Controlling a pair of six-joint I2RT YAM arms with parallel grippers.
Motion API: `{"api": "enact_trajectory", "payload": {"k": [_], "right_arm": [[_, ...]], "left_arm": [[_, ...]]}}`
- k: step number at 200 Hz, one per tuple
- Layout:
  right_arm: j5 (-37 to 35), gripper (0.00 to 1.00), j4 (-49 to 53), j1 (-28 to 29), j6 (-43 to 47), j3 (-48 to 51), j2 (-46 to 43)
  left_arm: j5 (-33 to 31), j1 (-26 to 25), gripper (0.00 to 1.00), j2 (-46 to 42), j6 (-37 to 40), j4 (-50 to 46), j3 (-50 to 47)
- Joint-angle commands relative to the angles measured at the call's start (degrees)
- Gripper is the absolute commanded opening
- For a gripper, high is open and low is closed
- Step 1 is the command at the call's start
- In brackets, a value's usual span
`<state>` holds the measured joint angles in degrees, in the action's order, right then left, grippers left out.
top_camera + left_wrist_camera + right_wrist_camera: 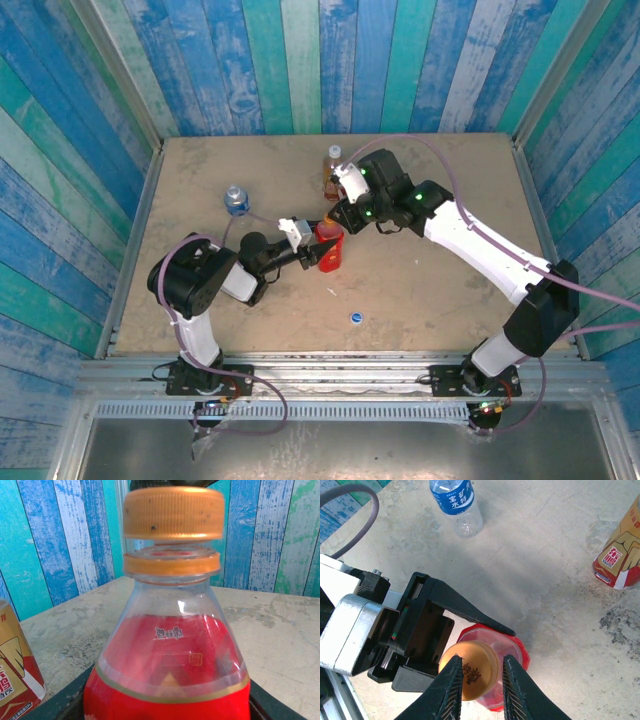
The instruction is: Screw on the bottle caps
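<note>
The red bottle (170, 680) stands upright near the middle of the tabletop (440, 300). The left end effector (318, 252) is clenched on its body from the left, its black jaws on either side of the bottle. This looks like a brace, so the bottle cannot spin or tip while the top is worked.

The right end effector (481, 661) comes down from above, its two ribbed fingers (451, 680) just above the orange cap (470, 670), not gripping it. The wrist comes in at a slant, not in line with the neck.

In the left wrist view the cap sits level over the mouth, but clear thread shows between its lower edge and the orange neck ring. I judge it placed or barely started, not wound down. If it tilts it could cross-thread, so it needs to be kept level.

The tea bottle (332, 168) stands just beyond, toward the far edge, and it has a white cap on. The clear bottle (236, 200) stands off to the far left. A blue cap (356, 318) lies loose on the near side, apart from both arms, presumably for the clear bottle.
</note>
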<state>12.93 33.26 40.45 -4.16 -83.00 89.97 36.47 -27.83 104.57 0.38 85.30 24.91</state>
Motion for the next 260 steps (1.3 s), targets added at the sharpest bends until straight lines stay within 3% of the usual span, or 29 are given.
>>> {"api": "enact_trajectory", "payload": {"k": [1,27,67,124,260], "right_arm": [[-0.8,0.27,8.2,0.5,-1.3,1.1,1.1],[-1.1,0.28,7.5,0.4,-2.1,-3.0,0.0],[-1.1,0.34,5.6,-0.1,-2.5,-4.1,-1.7],[6.7,0.24,4.3,-0.8,-2.1,-1.9,0.5],[11.5,0.16,7.8,-1.5,-3.0,4.8,-3.6]], "left_arm": [[3.9,-0.4,0.56,1.2,-1.0,-3.2,-1.0],[8.9,-0.3,0.56,2.3,-4.2,1.3,-0.6],[10.7,-0.1,0.56,3.0,-4.1,1.3,-0.2],[11.4,0.1,0.56,3.0,-3.6,0.0,0.3],[9.2,0.7,0.54,3.6,-5.1,-0.3,0.6]]}}
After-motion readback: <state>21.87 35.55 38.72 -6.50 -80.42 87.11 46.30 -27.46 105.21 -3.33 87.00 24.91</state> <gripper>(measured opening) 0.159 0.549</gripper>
